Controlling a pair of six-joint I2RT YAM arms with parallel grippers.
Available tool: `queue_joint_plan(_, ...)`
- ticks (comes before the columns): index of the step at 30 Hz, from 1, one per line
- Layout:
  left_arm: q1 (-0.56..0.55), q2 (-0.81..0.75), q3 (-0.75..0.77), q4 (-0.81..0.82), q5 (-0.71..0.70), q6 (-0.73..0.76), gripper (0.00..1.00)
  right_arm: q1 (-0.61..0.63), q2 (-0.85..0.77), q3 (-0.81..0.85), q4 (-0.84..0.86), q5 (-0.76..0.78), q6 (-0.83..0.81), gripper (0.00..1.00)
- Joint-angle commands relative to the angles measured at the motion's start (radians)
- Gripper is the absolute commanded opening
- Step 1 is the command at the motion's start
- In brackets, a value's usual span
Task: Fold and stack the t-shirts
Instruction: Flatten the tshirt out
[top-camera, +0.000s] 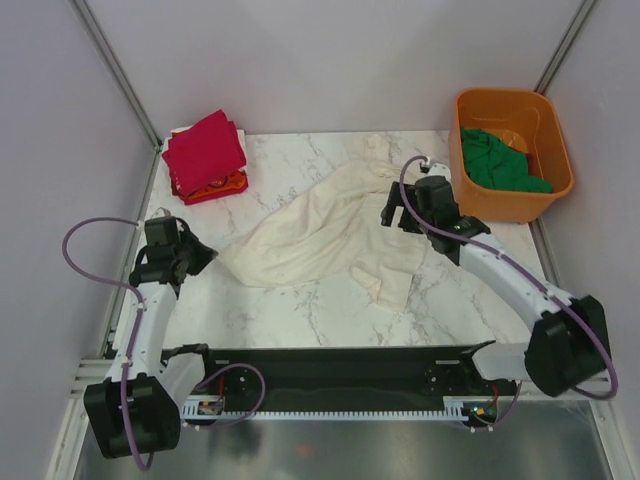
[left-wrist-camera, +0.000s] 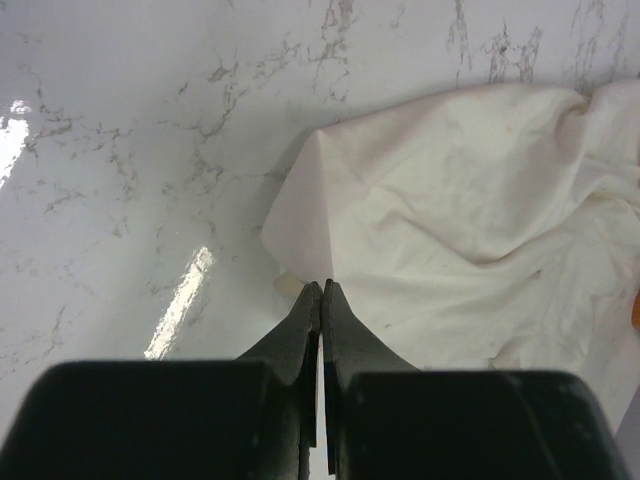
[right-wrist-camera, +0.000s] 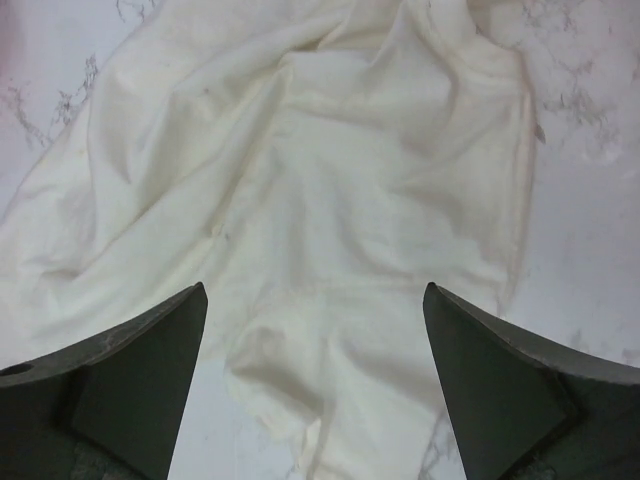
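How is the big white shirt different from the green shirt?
The white shirt is cream-coloured; the green shirt is dark green. The white shirt lies on the marble table; the green shirt sits inside the orange tub. The white shirt is spread out wide and rumpled; the green shirt is bunched into a heap. Both are soft cloth, and neither is folded yet.

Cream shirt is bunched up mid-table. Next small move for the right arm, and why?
Probably move the right gripper toward the front and pinch the cream shirt by its front right part. Its jaws stand wide open above the crumpled cloth, holding nothing, and the shirt looks to need spreading flat before any fold. The left gripper is shut on the shirt's left end.
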Motion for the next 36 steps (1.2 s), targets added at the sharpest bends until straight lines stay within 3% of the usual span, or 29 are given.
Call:
queue_joint_plan(1,0.003,0.018,0.049,0.006,0.126,0.064,0.02,-0.001,-0.132,-0.172,-0.105,-0.042,0.070,0.98)
queue_joint_plan(5,0.005,0.053,0.104,-0.042,0.220,0.160,0.02,0.002,-0.292,-0.379,-0.122,-0.244,0.175,0.96)
queue_joint_plan(12,0.003,0.046,0.103,-0.065,0.212,0.225,0.02,0.000,-0.447,-0.502,-0.154,-0.256,0.256,0.90)
queue_joint_plan(27,0.005,-0.002,0.092,-0.065,0.199,0.228,0.02,0.013,-0.360,-0.628,-0.031,-0.366,0.336,0.77)
queue_joint_plan(33,0.003,-0.002,0.092,-0.065,0.197,0.228,0.02,0.020,-0.292,-0.637,0.018,-0.384,0.331,0.66)
queue_joint_plan(36,0.003,0.000,0.092,-0.065,0.196,0.228,0.02,0.022,-0.290,-0.640,0.024,-0.381,0.328,0.51)
